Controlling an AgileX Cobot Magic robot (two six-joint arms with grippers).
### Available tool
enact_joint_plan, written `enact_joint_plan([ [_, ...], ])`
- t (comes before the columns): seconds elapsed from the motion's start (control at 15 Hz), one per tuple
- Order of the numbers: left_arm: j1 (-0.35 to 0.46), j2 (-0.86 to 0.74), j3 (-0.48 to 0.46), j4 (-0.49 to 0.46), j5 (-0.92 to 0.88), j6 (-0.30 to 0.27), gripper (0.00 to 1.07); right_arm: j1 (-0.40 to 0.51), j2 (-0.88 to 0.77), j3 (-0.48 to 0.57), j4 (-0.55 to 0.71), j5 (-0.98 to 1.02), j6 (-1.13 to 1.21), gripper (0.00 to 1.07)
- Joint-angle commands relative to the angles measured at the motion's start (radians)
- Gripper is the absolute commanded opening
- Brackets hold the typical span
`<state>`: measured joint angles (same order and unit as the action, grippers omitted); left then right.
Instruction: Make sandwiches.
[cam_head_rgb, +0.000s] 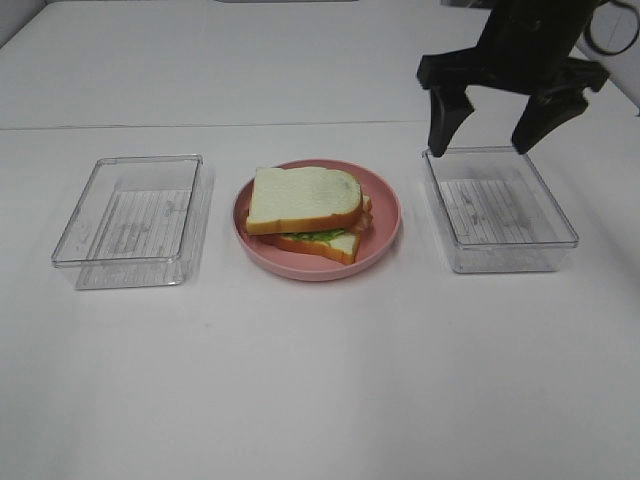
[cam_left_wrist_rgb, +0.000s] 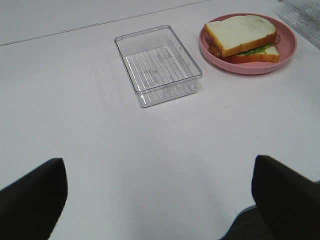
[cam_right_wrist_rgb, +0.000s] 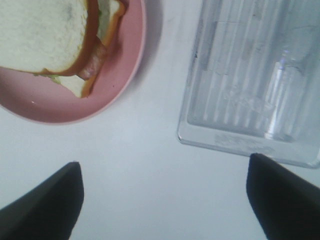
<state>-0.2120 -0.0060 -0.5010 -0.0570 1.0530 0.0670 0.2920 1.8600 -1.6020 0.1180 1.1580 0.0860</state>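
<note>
A sandwich (cam_head_rgb: 305, 212) lies stacked on the pink plate (cam_head_rgb: 385, 215) at the table's middle: a white bread slice on top, green lettuce (cam_head_rgb: 318, 236) and a second slice under it. In the right wrist view a reddish bacon strip (cam_right_wrist_rgb: 94, 64) shows between the slices. The sandwich also shows in the left wrist view (cam_left_wrist_rgb: 242, 37). My right gripper (cam_head_rgb: 495, 128) hangs open and empty above the far edge of the right clear tray (cam_head_rgb: 500, 208). My left gripper (cam_left_wrist_rgb: 160, 192) is open and empty over bare table, near of the left tray; it is out of the exterior view.
A clear plastic tray (cam_head_rgb: 133, 218) stands left of the plate, seen also in the left wrist view (cam_left_wrist_rgb: 157, 65). The other clear tray stands right of the plate, seen in the right wrist view (cam_right_wrist_rgb: 255, 75). Both trays hold nothing. The table (cam_head_rgb: 320, 380) is white.
</note>
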Motion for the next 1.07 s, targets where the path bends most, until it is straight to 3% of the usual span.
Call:
enact_joint_plan([
  [0.07,0.001,-0.022,0.002,0.002,-0.008,-0.005,0.95,-0.001,-0.118,0.002,-0.054,0.079,0.003,0.83],
  [0.4,0.001,-0.022,0.002,0.002,-0.008,-0.005,0.95,-0.001,-0.368,0.003,-0.052,0.133,0.002,0.83],
  [0.53,0.001,-0.022,0.002,0.002,-0.008,-0.005,0.95,-0.001,-0.493,0.049,-0.041,0.133,0.002,0.83],
  [0.67,0.001,-0.022,0.002,0.002,-0.008,-0.005,0.95,-0.001,-0.625,0.164,-0.039,0.133,0.002,0.83],
  [0.73,0.001,-0.022,0.002,0.002,-0.008,-0.005,0.95,-0.001,-0.730,0.275,-0.038,0.133,0.002,0.83],
  [0.8,0.001,-0.022,0.002,0.002,-0.008,-0.005,0.95,-0.001,-0.894,0.457,-0.026,0.132,0.004,0.83],
  [1.07,0.001,-0.022,0.002,0.002,-0.008,-0.005,0.95,-0.001,-1.162,0.777,-0.025,0.124,0.000,0.83],
])
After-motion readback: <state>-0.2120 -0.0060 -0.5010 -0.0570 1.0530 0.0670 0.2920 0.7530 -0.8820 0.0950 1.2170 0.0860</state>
